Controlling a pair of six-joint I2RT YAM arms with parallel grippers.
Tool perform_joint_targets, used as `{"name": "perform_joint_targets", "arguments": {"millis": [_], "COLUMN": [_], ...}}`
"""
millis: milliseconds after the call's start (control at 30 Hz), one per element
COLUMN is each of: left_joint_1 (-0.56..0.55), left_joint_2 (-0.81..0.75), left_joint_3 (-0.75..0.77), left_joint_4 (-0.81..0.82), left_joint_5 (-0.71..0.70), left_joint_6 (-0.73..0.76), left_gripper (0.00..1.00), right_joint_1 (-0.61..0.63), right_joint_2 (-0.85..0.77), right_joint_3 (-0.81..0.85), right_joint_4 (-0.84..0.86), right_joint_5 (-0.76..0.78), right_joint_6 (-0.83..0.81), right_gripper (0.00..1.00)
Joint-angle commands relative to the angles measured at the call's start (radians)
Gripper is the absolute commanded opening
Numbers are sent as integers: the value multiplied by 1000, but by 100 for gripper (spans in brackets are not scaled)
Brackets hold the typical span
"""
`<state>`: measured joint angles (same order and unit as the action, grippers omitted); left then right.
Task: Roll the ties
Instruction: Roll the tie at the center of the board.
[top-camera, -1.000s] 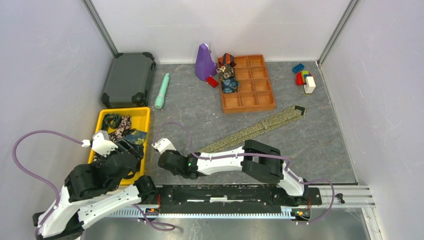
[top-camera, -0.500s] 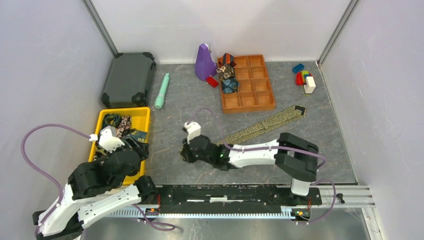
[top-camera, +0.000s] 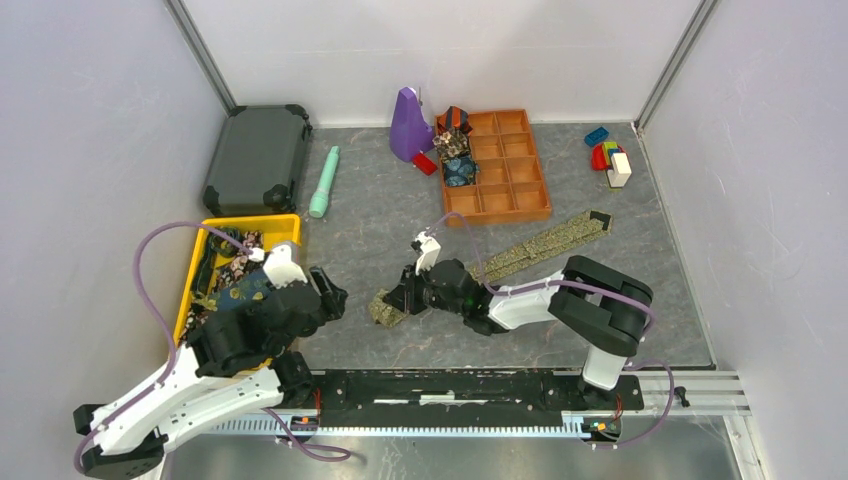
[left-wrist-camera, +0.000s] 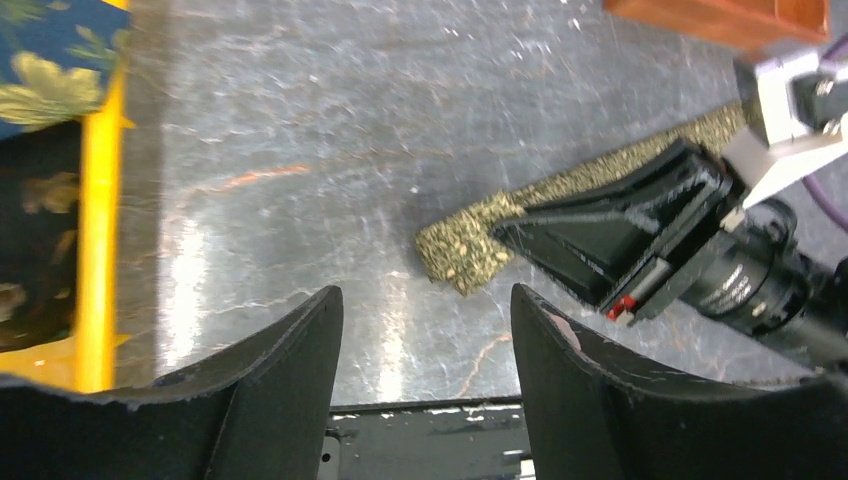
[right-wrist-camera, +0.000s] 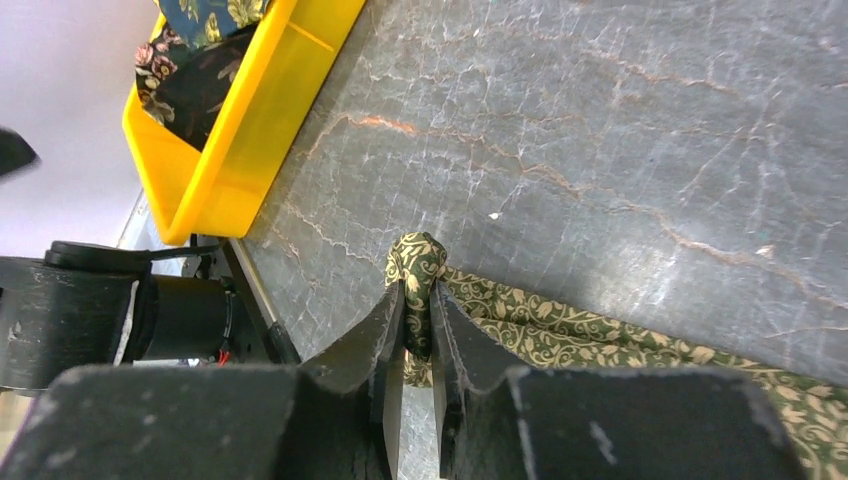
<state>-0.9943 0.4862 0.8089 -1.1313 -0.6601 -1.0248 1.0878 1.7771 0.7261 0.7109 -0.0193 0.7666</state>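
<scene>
An olive-gold patterned tie lies as a long strip across the mat, its wide end at the back right. My right gripper is shut on the tie's near end, which is folded up between the jaws. The same end shows in the left wrist view. My left gripper is open and empty, above the mat just right of the yellow bin. More ties lie in that bin. Rolled ties sit in the orange tray.
A dark case and a teal cylinder lie at the back left. A purple object stands beside the tray. Coloured toy blocks sit at the back right. The black base rail runs along the near edge.
My right gripper has swung right and closed on the olive-gold tie's near end. My left arm has moved from over the bin to the right, over the mat.
</scene>
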Motion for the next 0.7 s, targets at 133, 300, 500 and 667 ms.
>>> {"name": "perform_joint_targets", "arguments": {"millis": [133, 300, 500, 667], "left_joint_1": [2, 1, 2, 1], "left_joint_2": [23, 47, 41, 76], "left_joint_3": [-172, -266, -397, -509], "left_joint_4": [352, 526, 724, 931], "left_joint_5": [218, 281, 322, 306], "left_joint_6": [160, 178, 215, 243], "left_gripper": [60, 46, 39, 38], "right_joint_1": [-32, -36, -51, -54], "right_joint_2": [-78, -43, -15, -15], "right_joint_3": [83, 218, 322, 332], "right_joint_4": [-116, -327, -457, -476], "right_joint_5": [13, 75, 80, 54], "right_joint_6": [1, 13, 38, 65], "right_gripper": [19, 20, 21, 23]}}
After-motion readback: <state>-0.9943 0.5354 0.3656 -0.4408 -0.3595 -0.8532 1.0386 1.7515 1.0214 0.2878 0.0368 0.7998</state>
